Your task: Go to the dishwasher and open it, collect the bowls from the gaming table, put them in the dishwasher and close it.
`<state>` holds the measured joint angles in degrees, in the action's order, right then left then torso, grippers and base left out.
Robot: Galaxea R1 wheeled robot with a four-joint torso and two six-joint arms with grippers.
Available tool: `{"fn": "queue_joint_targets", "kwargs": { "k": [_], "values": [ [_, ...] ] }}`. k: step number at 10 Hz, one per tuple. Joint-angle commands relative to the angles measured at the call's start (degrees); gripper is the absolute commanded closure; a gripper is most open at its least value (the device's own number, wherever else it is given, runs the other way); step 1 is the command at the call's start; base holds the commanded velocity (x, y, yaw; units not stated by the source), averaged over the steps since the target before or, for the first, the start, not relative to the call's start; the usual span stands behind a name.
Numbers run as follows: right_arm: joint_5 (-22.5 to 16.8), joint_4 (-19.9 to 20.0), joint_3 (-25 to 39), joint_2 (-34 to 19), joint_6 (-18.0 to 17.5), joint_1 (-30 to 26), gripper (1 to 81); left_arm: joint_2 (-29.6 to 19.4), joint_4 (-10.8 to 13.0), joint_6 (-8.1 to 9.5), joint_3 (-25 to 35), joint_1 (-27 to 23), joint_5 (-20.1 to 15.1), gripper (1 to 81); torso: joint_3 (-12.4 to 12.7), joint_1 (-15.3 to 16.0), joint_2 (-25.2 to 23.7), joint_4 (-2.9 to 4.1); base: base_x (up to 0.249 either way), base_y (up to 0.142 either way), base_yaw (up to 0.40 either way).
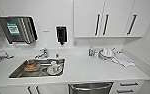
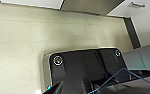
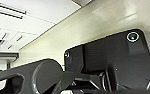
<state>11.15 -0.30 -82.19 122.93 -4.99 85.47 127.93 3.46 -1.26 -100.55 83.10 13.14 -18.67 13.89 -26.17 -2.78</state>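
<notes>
Step 1 is in hand: right of the sink (image 1: 38,68), the dishwasher (image 1: 91,88) is shut, needing its handle (image 1: 90,87) pulled; claw state unclear.

Both wrists hang low over a pale floor, each with the dark robot base in its camera's view. On the left wrist a thin blue cable crosses the base. The fingers cannot be made out.
</notes>
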Motion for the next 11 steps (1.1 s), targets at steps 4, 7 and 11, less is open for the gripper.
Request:
{"fn": "queue_joint_targets", "kwargs": {
  "k": [4, 7, 11],
  "values": [
    [0.8, 1.8, 6.7, -7.1, -1.1, -6.5, 1.0, -14.7, 3.0, 0.20, 16.8, -3.5, 5.0, 1.0, -1.0, 7.0, -10.9, 0.00, 0.000, 0.000, 0.000],
    [0.8, 1.8, 7.8, -7.9, -1.1, -7.5, 1.0, -22.5, 6.6, 0.03, 28.7, -7.1, 4.2, 1.0, -1.0, 10.9, -17.3, 0.00, 0.000, 0.000, 0.000],
    [0.8, 1.8, 10.3, -9.8, -2.1, -9.7, 1.0, -29.3, 12.4, -0.24, 38.2, -6.9, 4.1, 1.0, -1.0, 16.3, -25.8, 0.00, 0.000, 0.000, 0.000]
  ]
}}
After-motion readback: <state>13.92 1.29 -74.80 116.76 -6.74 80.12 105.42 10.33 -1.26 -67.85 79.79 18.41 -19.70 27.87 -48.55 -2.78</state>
